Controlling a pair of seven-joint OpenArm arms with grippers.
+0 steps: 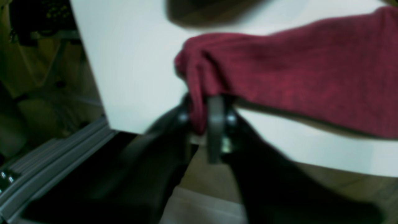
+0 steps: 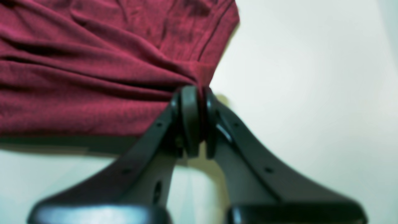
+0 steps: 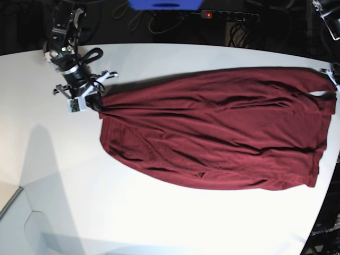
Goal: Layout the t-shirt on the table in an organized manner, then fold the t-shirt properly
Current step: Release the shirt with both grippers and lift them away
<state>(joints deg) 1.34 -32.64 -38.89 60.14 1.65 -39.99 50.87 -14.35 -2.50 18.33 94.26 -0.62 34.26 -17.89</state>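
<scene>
T-shirt [image 3: 212,127] lies stretched across your worktop [image 3: 159,212], wrinkled, between both arms. Your right claw [image 2: 198,93] pinches one corner tight. Your left claw [image 1: 203,109] has cloth between its pads at the worktop's edge; how firmly, you cannot tell.

The t-shirt [image 3: 212,127] is plain dark maroon knit cloth, wrinkled in long folds, stretched sideways across the white worktop [image 3: 159,212]. Most of it lies on the surface. One end reaches the worktop's edge at the base view's right; the other end is bunched to a point at the left.
</scene>
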